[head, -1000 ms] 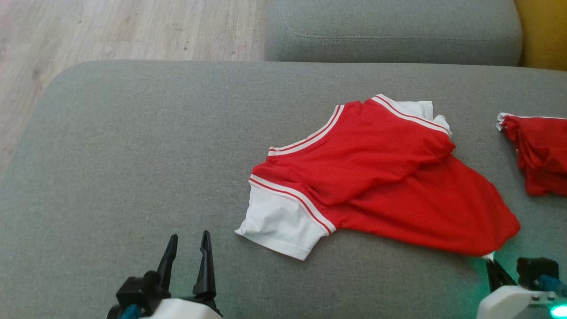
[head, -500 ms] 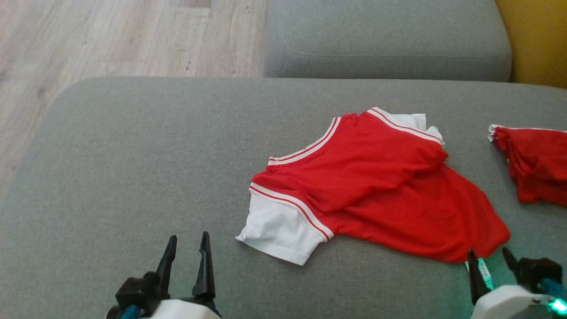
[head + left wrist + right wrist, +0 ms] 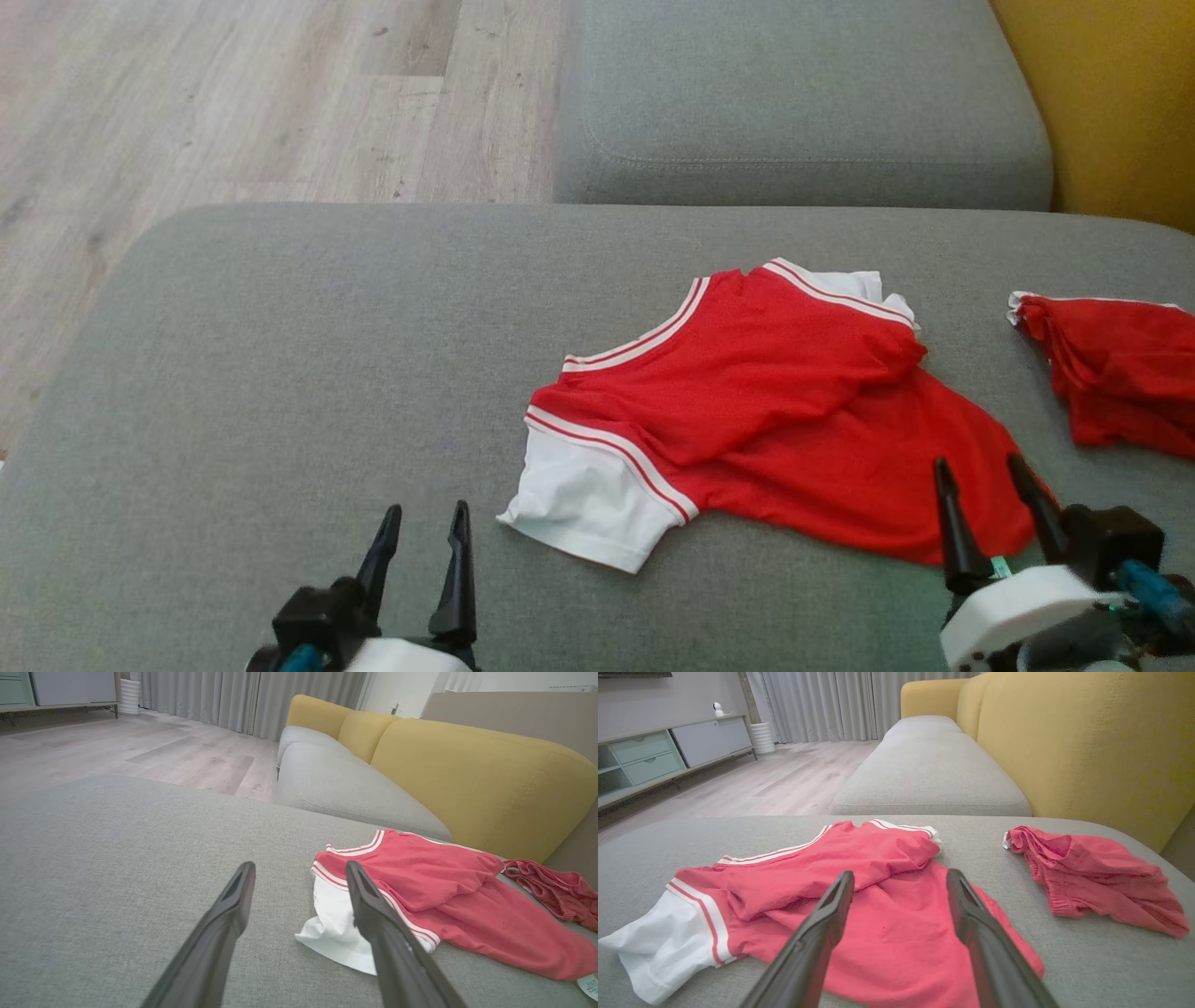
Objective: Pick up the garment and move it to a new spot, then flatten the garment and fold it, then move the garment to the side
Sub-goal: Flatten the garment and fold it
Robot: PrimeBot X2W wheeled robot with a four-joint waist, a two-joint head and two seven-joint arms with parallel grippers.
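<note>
Red knit shirt with white striped sleeves [image 3: 775, 411] lies rumpled on the grey fabric sofa seat [image 3: 280, 373], long axis left to right. Its hem is just ahead of our right gripper [image 3: 976, 460], the nearer one; our left gripper [image 3: 426, 507] sits beside the white sleeve. Both grippers are spread and hold nothing.

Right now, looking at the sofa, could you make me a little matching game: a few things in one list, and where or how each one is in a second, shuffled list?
Things:
1. red and white shirt
2. crumpled red garment
3. left gripper
4. right gripper

Place or state:
a. open, fingers over the shirt's near right corner
b. bunched up at the far right of the grey cushion
c. open, over bare cushion left of the white sleeve
d. lying loosely spread, partly folded over itself

Pairs: 1-d, 2-b, 3-c, 4-a
</note>
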